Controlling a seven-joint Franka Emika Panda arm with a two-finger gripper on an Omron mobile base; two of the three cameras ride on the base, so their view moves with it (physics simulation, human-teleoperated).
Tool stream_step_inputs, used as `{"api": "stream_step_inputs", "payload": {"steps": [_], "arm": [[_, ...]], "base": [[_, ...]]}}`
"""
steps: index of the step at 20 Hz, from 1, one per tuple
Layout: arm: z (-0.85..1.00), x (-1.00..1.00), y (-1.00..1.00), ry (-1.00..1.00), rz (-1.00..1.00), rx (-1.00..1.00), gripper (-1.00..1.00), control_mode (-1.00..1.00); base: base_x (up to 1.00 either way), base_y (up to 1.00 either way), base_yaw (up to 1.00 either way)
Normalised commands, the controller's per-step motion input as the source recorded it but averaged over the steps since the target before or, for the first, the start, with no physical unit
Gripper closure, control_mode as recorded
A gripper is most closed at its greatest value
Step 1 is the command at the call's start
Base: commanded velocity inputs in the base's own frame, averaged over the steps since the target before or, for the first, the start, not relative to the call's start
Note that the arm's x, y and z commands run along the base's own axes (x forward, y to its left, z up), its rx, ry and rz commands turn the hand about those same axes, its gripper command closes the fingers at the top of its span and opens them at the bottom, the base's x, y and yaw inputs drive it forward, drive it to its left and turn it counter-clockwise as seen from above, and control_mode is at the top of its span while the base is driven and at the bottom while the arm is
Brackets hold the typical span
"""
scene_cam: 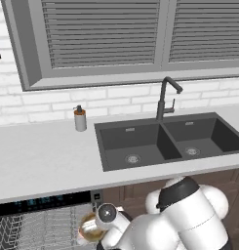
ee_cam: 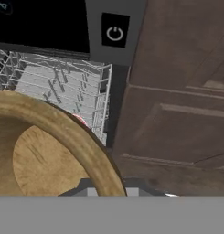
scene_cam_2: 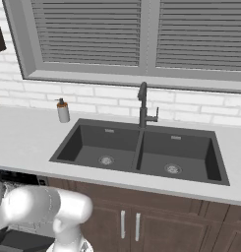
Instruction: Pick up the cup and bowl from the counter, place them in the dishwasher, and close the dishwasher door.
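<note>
The arm folds low in front of the base, its elbow bulking at the bottom of the left base view and its wrist reaching down-left under the counter edge. The gripper is clenched on the bowl, pinching its rim; the fingertips themselves are hidden. The bowl sits close under the hand camera, hollow facing it, held over the wire rack of the open dishwasher. A pink sliver peeps past the bowl's rim; what it belongs to is unclear. The rack's right wall and a brown cabinet stand just beside. Beyond, the sink and soap dispenser rest on the counter.
</note>
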Motion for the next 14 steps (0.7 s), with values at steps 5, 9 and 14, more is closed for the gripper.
{"api": "stream_step_inputs", "payload": {"steps": [5,9,14], "arm": [[-0.09,0.29,0.14,-0.09,-0.12,0.01,1.0,-1.0],[-0.09,0.2,0.28,-0.04,-0.09,0.03,1.0,-1.0],[-0.12,0.24,0.33,-0.01,-0.08,0.03,1.0,-1.0]], "base": [[0.0,0.0,0.0],[0.0,0.0,0.0],[0.0,0.0,0.0]]}}
